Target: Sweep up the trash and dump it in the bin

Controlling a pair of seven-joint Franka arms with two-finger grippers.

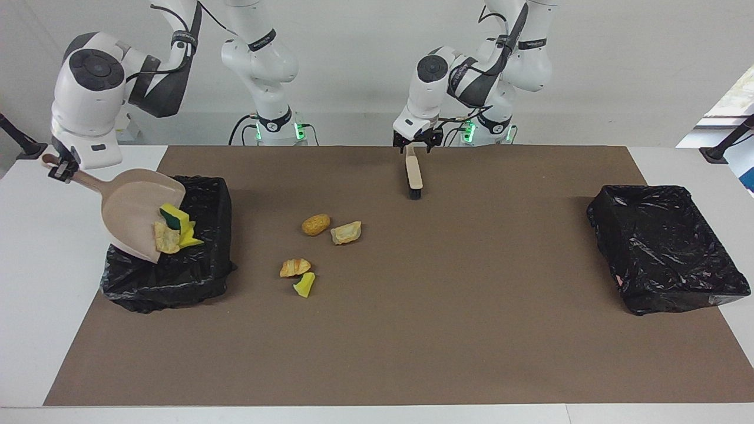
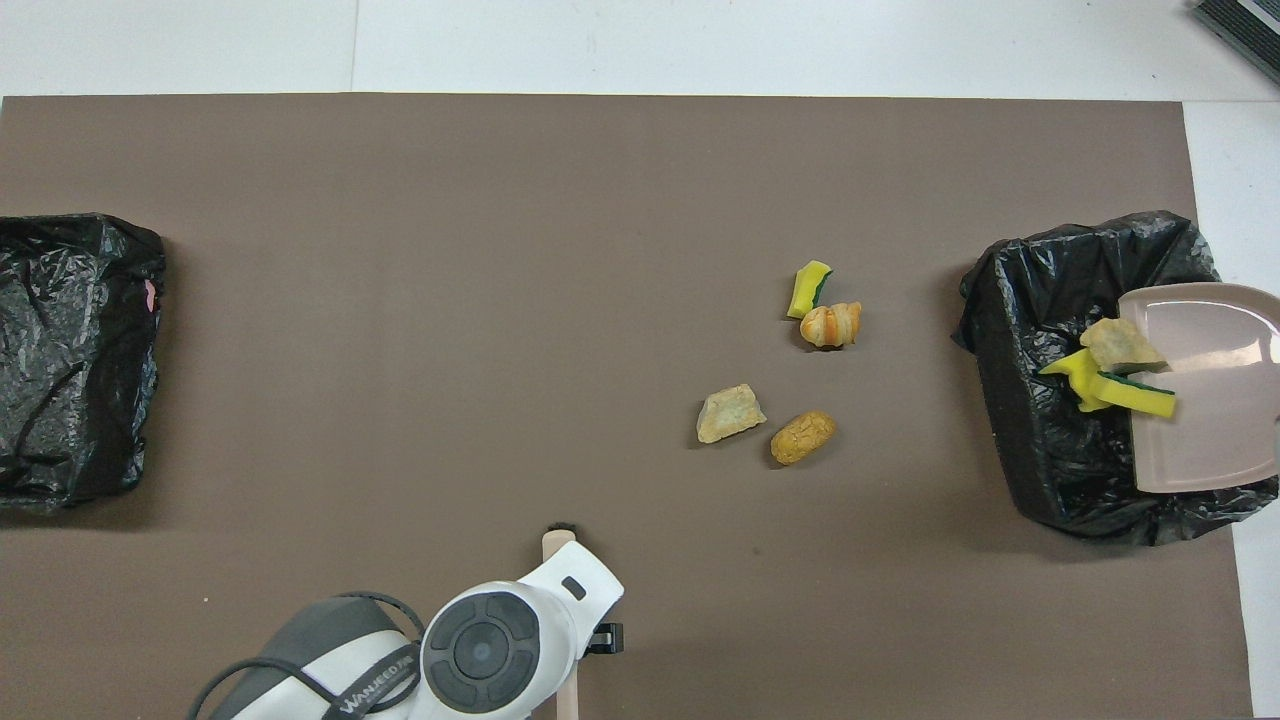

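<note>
My right gripper [image 1: 58, 168] is shut on the handle of the beige dustpan [image 1: 134, 209], which is tipped steeply over the black-lined bin [image 1: 177, 271] at the right arm's end. Yellow sponge chunks [image 1: 175, 221] and a tan bread piece [image 1: 166, 238] of the trash slide off its lip [image 2: 1110, 365]. More trash lies on the mat: a potato-like lump [image 1: 316, 224], a bread chunk [image 1: 346, 233], a croissant [image 1: 294, 267] and a yellow sponge piece [image 1: 304, 285]. My left gripper [image 1: 417, 142] stands open around the handle end of the brush [image 1: 413, 171].
A second black-lined bin [image 1: 665, 247] stands at the left arm's end of the brown mat [image 1: 447, 330]. The loose trash lies between the brush and the right arm's bin, nearer to that bin.
</note>
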